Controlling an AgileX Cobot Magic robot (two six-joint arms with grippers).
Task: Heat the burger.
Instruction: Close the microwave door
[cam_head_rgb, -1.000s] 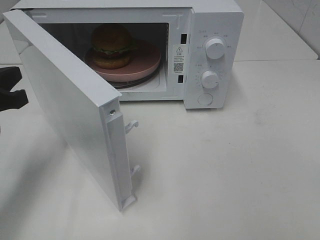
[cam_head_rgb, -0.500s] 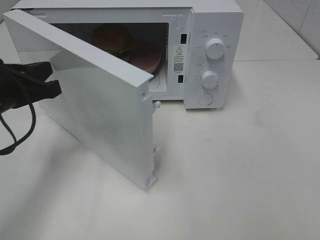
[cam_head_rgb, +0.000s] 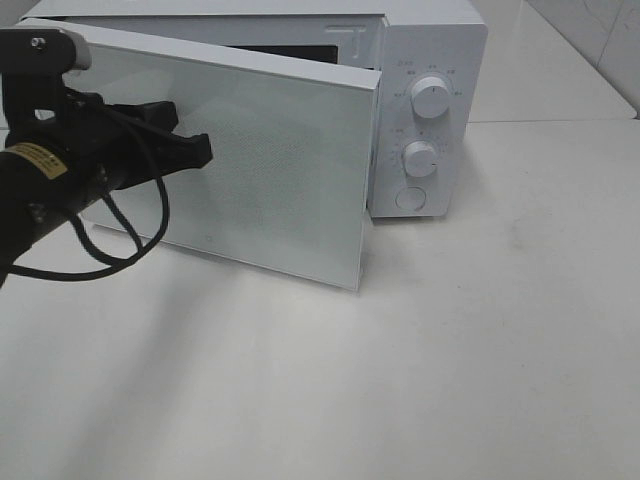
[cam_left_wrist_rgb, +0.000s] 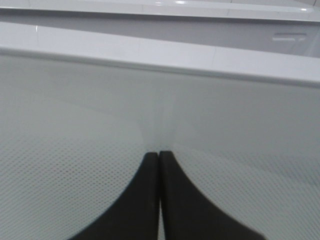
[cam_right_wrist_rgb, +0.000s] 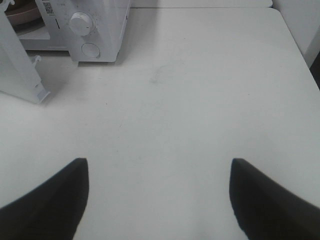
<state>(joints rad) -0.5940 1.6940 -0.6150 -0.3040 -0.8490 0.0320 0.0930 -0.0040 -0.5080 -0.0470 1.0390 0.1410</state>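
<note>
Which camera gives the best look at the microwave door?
The exterior high view: the whole door shows, nearly shut, with the left gripper against it. The left wrist view shows only its dotted panel up close; the right wrist view only its latch edge.

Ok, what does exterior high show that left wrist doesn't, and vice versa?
Only exterior high: the upper knob, the lower knob, the table, and that the door stands slightly ajar. Only left wrist: the left gripper shut, its tips at the door's dotted pane. Both: the door and the left gripper. Neither shows the burger.
</note>
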